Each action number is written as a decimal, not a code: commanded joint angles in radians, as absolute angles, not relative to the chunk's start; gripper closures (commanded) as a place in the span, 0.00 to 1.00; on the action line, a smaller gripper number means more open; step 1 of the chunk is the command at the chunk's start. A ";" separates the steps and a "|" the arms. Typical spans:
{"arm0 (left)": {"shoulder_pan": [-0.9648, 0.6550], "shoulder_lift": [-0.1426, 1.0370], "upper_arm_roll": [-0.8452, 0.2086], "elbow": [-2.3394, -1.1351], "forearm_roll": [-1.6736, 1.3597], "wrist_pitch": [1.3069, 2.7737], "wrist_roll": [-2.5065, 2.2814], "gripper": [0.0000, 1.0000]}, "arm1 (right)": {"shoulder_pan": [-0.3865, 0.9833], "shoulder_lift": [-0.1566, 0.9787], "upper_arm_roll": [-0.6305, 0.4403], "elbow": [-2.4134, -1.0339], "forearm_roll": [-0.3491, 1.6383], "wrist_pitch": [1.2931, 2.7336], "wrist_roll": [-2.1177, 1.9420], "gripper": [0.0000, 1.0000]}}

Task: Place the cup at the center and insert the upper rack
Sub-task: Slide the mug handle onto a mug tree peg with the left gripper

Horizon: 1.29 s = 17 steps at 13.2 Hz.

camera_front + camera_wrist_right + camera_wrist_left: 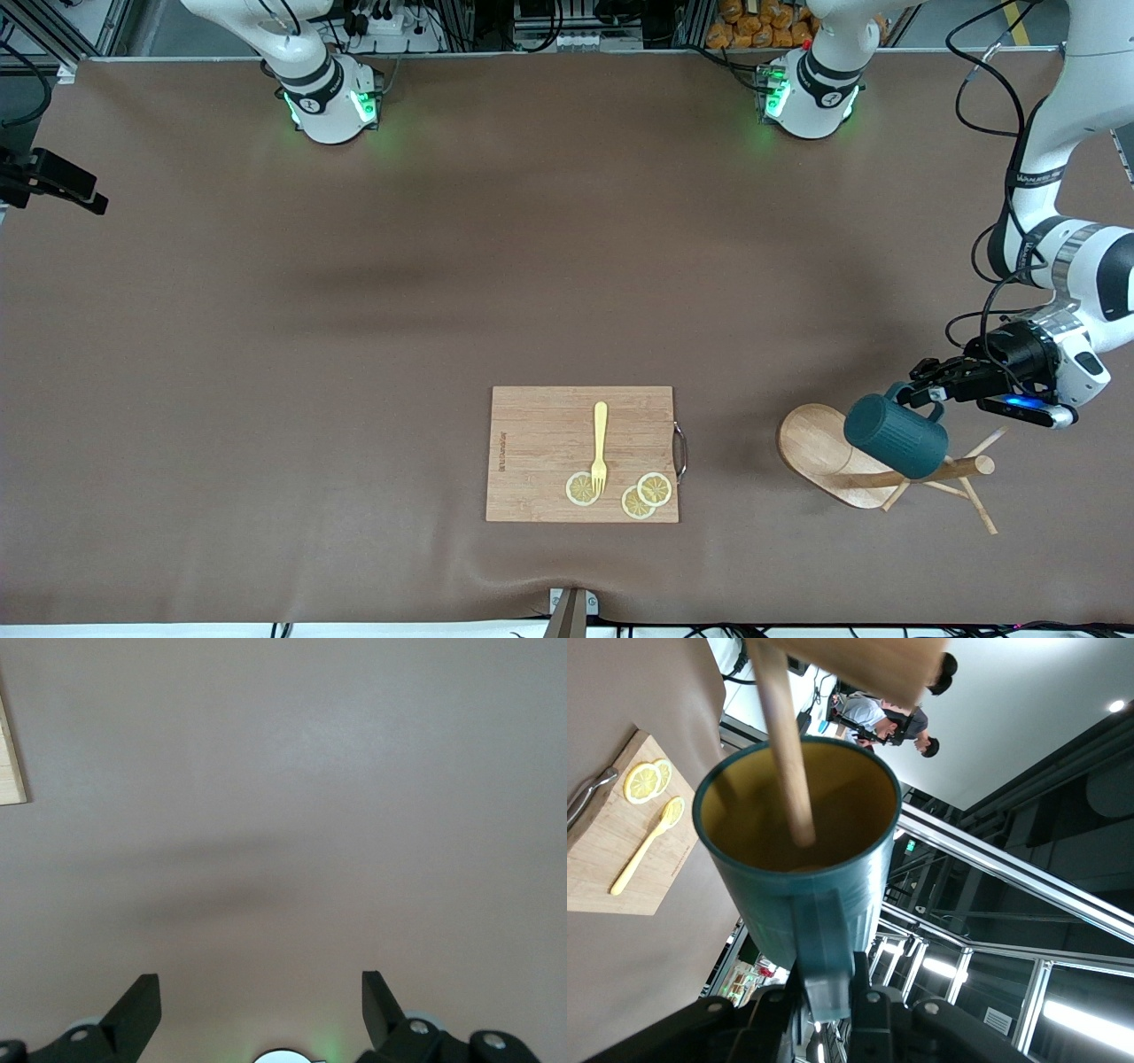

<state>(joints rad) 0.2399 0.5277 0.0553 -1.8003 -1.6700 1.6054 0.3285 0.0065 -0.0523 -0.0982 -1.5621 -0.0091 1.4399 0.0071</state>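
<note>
Left gripper (921, 379) was clamped on the handle of the cup (895, 434), holding it tilted over the upper rack (850, 461), which stood at the left arm's end of the table; one peg poked into the cup's mouth. Right gripper (261, 1001) waited over bare table, fingers apart.

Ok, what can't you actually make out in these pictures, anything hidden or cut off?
- Front view: the mug in the left tool covers the middle of the mug tree's pole.
- Front view: the right tool is partly out of frame; its fingers show at the left edge.
- Left wrist view: the tree's pole is cut off; a peg reaching into the mug shows.
- Right wrist view: the cutting board is cut off at the edge.
</note>
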 commanded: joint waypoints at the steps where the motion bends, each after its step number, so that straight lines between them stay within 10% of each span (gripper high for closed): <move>1: 0.268 0.560 0.043 -1.779 -1.713 1.552 0.365 1.00 | 0.008 -0.049 -0.100 -1.542 -0.015 1.445 -0.002 0.00; 17: 0.313 0.683 0.040 -1.779 -1.893 1.324 0.509 1.00 | 0.008 -0.049 -0.100 -1.543 -0.015 1.439 -0.002 0.00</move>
